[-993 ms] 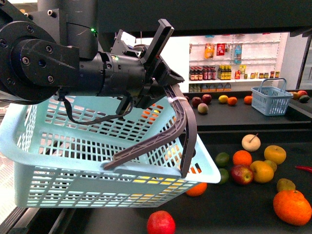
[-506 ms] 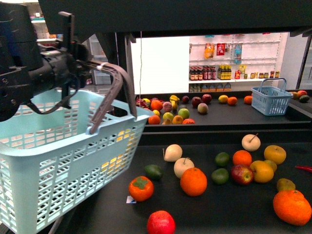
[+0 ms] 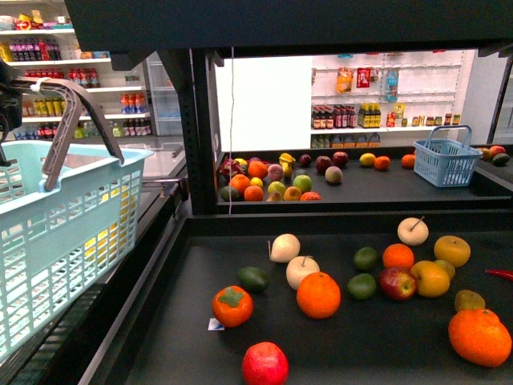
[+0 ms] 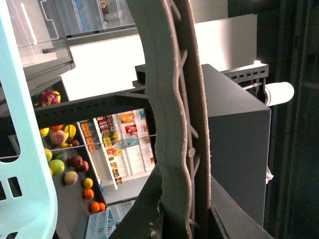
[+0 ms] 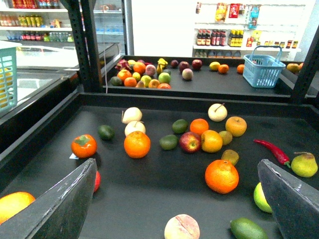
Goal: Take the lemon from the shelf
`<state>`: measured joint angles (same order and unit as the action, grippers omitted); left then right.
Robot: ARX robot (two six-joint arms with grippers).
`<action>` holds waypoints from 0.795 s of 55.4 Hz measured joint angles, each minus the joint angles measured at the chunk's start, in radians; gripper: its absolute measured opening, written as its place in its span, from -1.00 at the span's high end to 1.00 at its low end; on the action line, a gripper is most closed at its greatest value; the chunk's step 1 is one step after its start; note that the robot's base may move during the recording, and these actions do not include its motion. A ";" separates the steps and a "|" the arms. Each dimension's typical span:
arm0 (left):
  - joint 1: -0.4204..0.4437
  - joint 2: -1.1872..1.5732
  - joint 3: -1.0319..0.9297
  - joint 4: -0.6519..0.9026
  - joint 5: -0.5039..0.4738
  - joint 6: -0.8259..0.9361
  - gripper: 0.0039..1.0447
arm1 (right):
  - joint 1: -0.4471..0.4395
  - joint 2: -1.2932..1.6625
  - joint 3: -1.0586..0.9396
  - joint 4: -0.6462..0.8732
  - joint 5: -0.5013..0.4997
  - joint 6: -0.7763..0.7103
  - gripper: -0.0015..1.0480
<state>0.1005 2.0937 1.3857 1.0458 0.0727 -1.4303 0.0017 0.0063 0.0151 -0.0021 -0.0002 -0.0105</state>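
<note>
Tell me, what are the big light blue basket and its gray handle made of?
The light blue basket looks like molded plastic: smooth, slightly glossy walls with neat rows of slots. Its gray handle also seems plastic, with a dull finish; up close in the left wrist view it shows molded ribs and a grainy surface.

Bright store light; a glowing white wall panel (image 3: 271, 104) glares. The close grey plastic basket handle (image 4: 172, 119) looks sharp.
</note>
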 joint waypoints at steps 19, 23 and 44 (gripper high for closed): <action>0.092 0.002 -0.098 0.153 0.060 -0.034 0.79 | 0.000 0.000 0.000 0.000 0.000 0.000 -0.86; 0.111 0.002 -0.118 0.179 0.061 -0.037 0.79 | 0.000 0.000 0.000 0.000 0.000 0.000 -0.86; 0.153 0.047 -0.192 0.303 0.049 -0.067 0.79 | 0.000 0.000 0.000 0.000 0.000 0.000 -0.86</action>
<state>0.2535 2.1410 1.1938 1.3491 0.1219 -1.4975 0.0017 0.0063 0.0151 -0.0021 -0.0002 -0.0105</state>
